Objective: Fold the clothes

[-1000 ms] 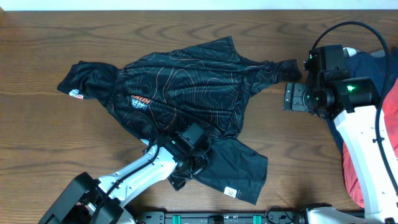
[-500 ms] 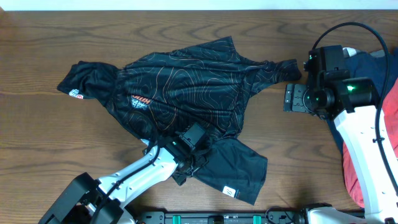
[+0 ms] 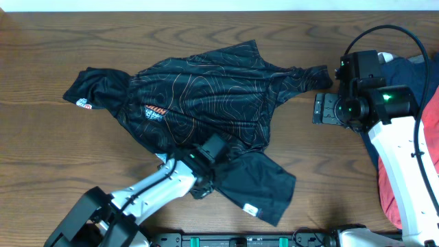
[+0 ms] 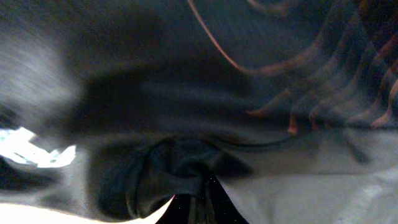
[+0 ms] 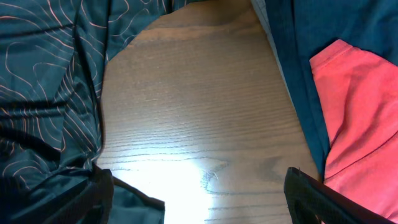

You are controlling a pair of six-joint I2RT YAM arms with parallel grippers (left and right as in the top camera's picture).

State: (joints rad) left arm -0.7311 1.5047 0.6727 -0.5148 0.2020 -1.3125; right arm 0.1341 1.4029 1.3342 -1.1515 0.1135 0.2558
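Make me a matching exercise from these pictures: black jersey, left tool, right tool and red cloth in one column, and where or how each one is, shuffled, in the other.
1. black jersey
2. left tool
3. right tool
4. red cloth

A. open above the bare table
B. lying at the far right edge
C. shut on a bunched fold of dark fabric
D. spread out, crumpled, in the middle

Pairs: 1-D, 2-C, 3-A, 4-B

Nothing legible: the jersey's (image 3: pixel 212 96) crest (image 3: pixel 155 113) and logos (image 3: pixel 84 104) are too small
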